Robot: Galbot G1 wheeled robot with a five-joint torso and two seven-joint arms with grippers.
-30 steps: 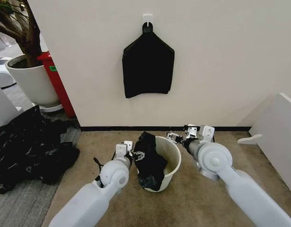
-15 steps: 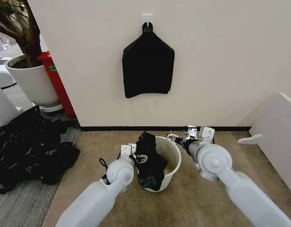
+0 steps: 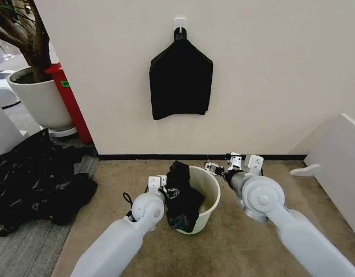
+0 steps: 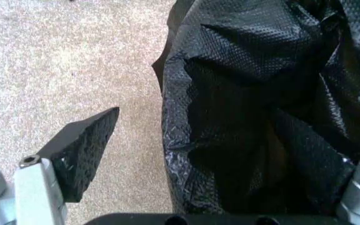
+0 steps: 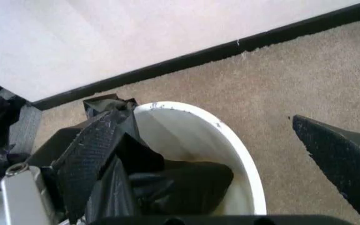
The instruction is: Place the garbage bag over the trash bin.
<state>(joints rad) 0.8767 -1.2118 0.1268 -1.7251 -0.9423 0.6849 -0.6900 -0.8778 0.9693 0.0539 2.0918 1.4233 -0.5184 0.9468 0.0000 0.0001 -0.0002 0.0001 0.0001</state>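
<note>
The cream-white trash bin (image 3: 210, 190) stands on the carpet near the wall. The black garbage bag (image 3: 180, 199) hangs crumpled over its left rim, partly inside and partly down the outside. My left gripper (image 3: 167, 190) is open at that left side; in the left wrist view the garbage bag (image 4: 261, 108) fills the space between its spread fingers (image 4: 83, 150). My right gripper (image 3: 213, 168) is open above the far right rim. In the right wrist view the trash bin (image 5: 230, 140) and the garbage bag (image 5: 174, 183) lie between its wide-apart fingers (image 5: 339, 161).
A flat black bundle (image 3: 180, 81) hangs from a wall hook above the bin. A large black plastic heap (image 3: 36, 179) lies on the floor to the left, behind it a white plant pot (image 3: 41, 101) and a red post (image 3: 72, 107). A white panel (image 3: 339, 164) stands at the right.
My left arm has shifted right, bringing its gripper closer against the bag at the bin's left rim. The right arm has hardly moved.
</note>
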